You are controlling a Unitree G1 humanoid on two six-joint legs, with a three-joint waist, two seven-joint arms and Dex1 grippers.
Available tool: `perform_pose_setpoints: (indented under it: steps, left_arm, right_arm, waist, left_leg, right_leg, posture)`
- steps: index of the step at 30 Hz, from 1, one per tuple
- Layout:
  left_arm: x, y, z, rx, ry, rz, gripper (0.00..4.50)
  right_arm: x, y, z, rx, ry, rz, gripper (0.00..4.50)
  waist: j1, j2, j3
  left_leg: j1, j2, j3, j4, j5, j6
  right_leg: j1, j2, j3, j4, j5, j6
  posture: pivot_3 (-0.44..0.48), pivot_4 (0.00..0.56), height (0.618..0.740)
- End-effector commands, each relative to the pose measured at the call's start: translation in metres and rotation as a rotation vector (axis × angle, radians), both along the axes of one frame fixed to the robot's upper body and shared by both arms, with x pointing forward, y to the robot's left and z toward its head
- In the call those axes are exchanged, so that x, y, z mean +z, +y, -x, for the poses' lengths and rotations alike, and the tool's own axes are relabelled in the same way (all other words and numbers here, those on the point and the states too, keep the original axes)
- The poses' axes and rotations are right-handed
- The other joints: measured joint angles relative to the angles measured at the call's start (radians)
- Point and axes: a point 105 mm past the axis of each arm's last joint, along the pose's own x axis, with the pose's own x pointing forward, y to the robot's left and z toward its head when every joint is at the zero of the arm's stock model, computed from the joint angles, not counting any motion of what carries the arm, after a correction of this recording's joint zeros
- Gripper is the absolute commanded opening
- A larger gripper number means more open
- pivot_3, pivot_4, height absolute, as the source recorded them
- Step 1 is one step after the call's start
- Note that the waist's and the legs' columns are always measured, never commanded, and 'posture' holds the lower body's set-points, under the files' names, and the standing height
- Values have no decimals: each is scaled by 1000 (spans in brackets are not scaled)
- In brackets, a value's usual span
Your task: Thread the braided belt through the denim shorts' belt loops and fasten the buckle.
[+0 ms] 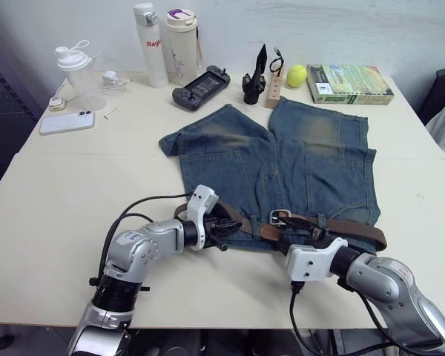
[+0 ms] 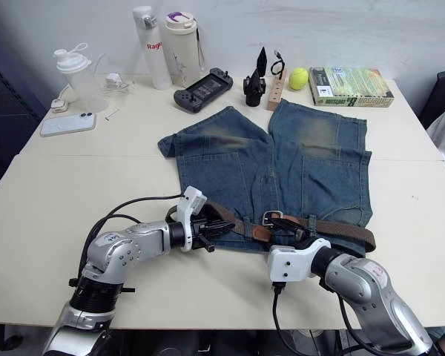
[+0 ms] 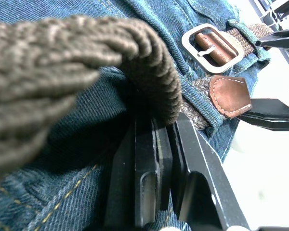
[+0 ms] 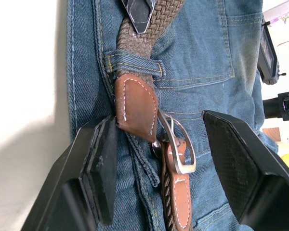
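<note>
The denim shorts (image 1: 282, 156) lie flat on the table with the waistband nearest me. Along that waistband runs the braided belt (image 1: 356, 230), passing under a belt loop (image 4: 135, 62). Its brown leather tip (image 4: 135, 108) overlaps the silver buckle (image 4: 176, 144) near the middle of the waist. At the left end of the waistband, my left gripper (image 1: 224, 227) is shut on the braided belt (image 3: 149, 72), which arches over its fingers. My right gripper (image 4: 159, 122) is open, one finger on each side of the leather tip and buckle (image 1: 279, 216), touching neither.
Along the table's far edge stand two bottles (image 1: 150, 44), a shaker cup (image 1: 80, 70), a phone (image 1: 67, 122), a game controller (image 1: 200, 87), a wooden block (image 1: 274, 87), a tennis ball (image 1: 297, 75) and a book (image 1: 350, 84). Bare tabletop lies left and right of the shorts.
</note>
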Motion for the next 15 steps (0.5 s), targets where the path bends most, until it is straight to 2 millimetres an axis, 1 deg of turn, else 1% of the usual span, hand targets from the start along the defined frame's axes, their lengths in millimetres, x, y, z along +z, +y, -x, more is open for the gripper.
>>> perform_pose_setpoints:
  steps: [1, 2, 3, 4, 5, 10, 13, 14, 15]
  left_arm:
    - [-35, 4, 12, 0, 133, -89, 0]
    - [-35, 5, 12, 0, 134, -88, 0]
    - [-35, 5, 12, 0, 133, -88, 0]
    - [-35, 5, 13, -1, 133, -88, 0]
    - [-35, 5, 13, -1, 133, -89, 0]
    - [-32, 5, 13, -11, 113, -79, 0]
    - [-24, 4, 12, -21, 85, -42, 0]
    - [-18, 3, 14, -37, 76, -11, 0]
    - [-14, 2, 15, -49, 70, 9, 793]
  right_arm:
    - [5, 9, 4, 47, -24, 0, 1625]
    - [4, 10, 5, 47, -21, 0, 1055]
    - [3, 10, 5, 47, -17, 1, 829]
    - [2, 10, 5, 48, -14, 4, 269]
    - [2, 10, 5, 48, -13, 6, 39]
    - [3, 9, 4, 42, -18, 8, 39]
    - [4, 7, 3, 40, -16, 14, 39]
    - [5, 7, 3, 41, -15, 15, 39]
    - [5, 7, 3, 42, -15, 15, 0]
  waist:
    - [0, 0, 0]
    - [0, 0, 0]
    - [0, 0, 0]
    - [0, 0, 0]
    - [0, 0, 0]
    - [0, 0, 0]
    - [-2, 0, 0]
    - [-2, 0, 0]
    - [-3, 0, 0]
  left_leg:
    - [0, 0, 0, 0, 0, 0]
    - [0, 0, 0, 0, 0, 0]
    - [0, 0, 0, 0, 0, 0]
    - [0, 0, 0, 0, 0, 0]
    - [0, 0, 0, 0, 0, 0]
    - [0, 0, 0, 0, 0, 0]
    - [0, 0, 0, 0, 0, 0]
    - [0, 0, 0, 0, 0, 0]
    - [0, 0, 0, 0, 0, 0]
  right_leg:
    - [0, 0, 0, 0, 0, 0]
    - [0, 0, 0, 0, 0, 0]
    - [0, 0, 0, 0, 0, 0]
    - [0, 0, 0, 0, 0, 0]
    - [0, 0, 0, 0, 0, 0]
    - [0, 0, 0, 0, 0, 0]
    - [0, 0, 0, 0, 0, 0]
    - [0, 0, 0, 0, 0, 0]
    - [0, 0, 0, 0, 0, 0]
  posture:
    - [0, 150, 724]
    - [0, 150, 724]
    - [0, 150, 724]
    - [0, 150, 724]
    - [0, 150, 724]
    - [0, 150, 724]
    - [0, 150, 724]
    - [0, 150, 724]
    - [0, 150, 724]
